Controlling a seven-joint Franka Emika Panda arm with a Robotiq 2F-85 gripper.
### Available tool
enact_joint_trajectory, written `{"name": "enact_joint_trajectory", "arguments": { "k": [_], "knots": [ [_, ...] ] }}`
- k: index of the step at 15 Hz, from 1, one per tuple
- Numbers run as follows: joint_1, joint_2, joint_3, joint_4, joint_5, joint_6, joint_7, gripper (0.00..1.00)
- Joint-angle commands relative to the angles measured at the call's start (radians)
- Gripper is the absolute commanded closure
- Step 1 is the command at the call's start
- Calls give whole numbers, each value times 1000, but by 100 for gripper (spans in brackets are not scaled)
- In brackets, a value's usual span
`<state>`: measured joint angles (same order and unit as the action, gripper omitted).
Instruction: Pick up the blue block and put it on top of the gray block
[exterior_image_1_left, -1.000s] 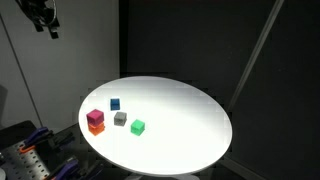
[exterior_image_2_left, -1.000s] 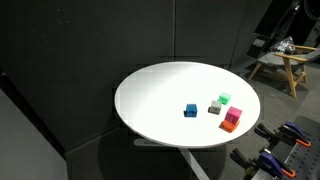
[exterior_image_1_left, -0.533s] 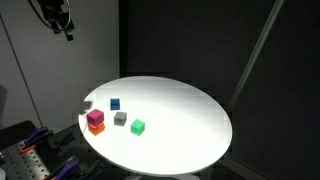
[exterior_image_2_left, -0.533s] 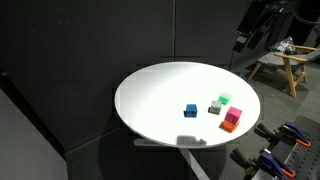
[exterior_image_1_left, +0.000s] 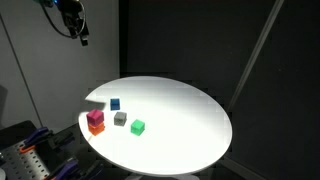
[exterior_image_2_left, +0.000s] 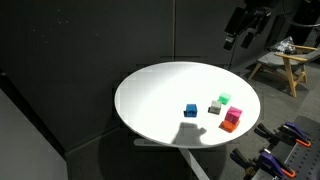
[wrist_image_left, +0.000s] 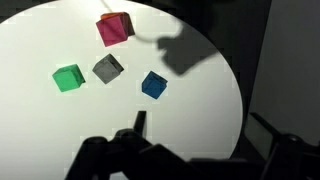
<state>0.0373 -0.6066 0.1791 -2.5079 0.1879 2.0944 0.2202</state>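
Blue block (wrist_image_left: 153, 85) first, says the inspector: where is it, and in what condition?

Surveyor: It lies flat on the white round table (wrist_image_left: 40, 130), on one face, free on all sides. It is a small dark-blue cube with a plain surface. In the wrist view it sits corner-on and is the block nearest the camera. A dark shadow (wrist_image_left: 185, 55) falls on the tabletop just beside it.

Inspector: And its neighbours, working outward?

Surveyor: Gray block (wrist_image_left: 108, 68) comes next, near the blue one but not touching it. It is about the same size, with its top bare. Green block (wrist_image_left: 68, 77) stands just beyond the gray, a gap showing between them. Farthest off is the magenta block (wrist_image_left: 114, 28). In an exterior view it rests squarely on an orange block (exterior_image_1_left: 95, 128) close to the table edge.

Inspector: Do the outside cameras agree?

Surveyor: Yes. Both exterior views show the blue cube standing alone on the table, with the gray between it and the green.

Inspector: State of the gripper (exterior_image_1_left: 82, 38)?

Surveyor: It hangs high above the table against the dark wall, well apart from every block. In the wrist view its fingers (wrist_image_left: 138, 122) appear as dark shapes along the lower edge. The jaws stand wide apart with nothing between them.
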Motion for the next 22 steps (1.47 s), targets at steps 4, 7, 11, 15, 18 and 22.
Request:
{"name": "enact_joint_trajectory", "arguments": {
  "k": [4,7,11,15,18,22],
  "knots": [
    [-18,127,-28,71,-26,18,39,0],
    [-10,179,-45,85,-29,25,5,0],
    [-7,249,-52,103,-55,50,-19,0],
    [-4,323,-57,110,-107,92,-73,0],
    [-4,379,-60,112,-148,119,-96,0],
    [3,416,-73,126,-149,111,-124,0]
  ]
}}
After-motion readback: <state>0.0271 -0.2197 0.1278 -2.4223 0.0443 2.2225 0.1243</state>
